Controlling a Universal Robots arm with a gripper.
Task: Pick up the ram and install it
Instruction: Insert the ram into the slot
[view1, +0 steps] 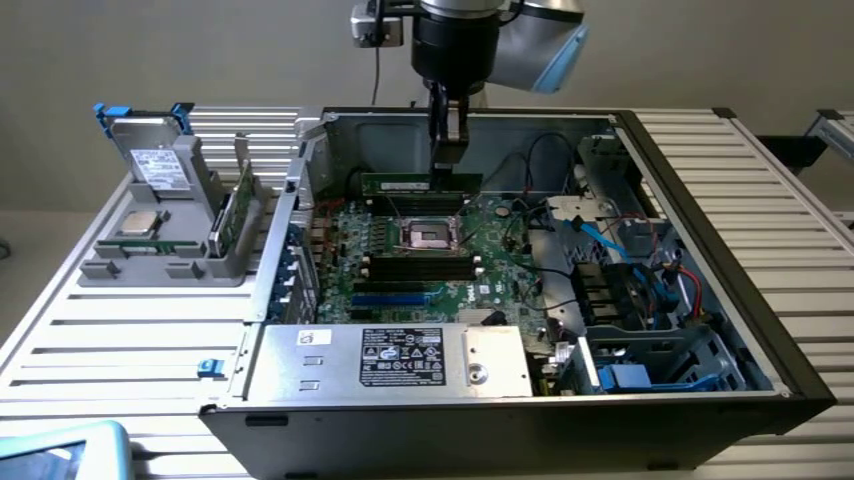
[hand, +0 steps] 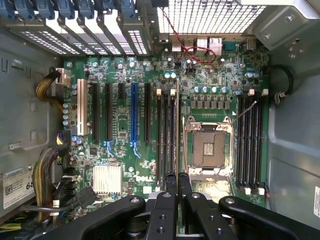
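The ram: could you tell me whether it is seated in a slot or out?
Out: the ram hangs in the shut gripper above the motherboard, clear of its slots.

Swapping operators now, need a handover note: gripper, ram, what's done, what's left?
Gripper: shut on the ram.
Ram: standing on edge, low over the motherboard, just behind the processor socket in the exterior view.
Done: ram picked up and brought inside the case.
Left: seating it in a slot; I cannot tell if it has entered one yet.
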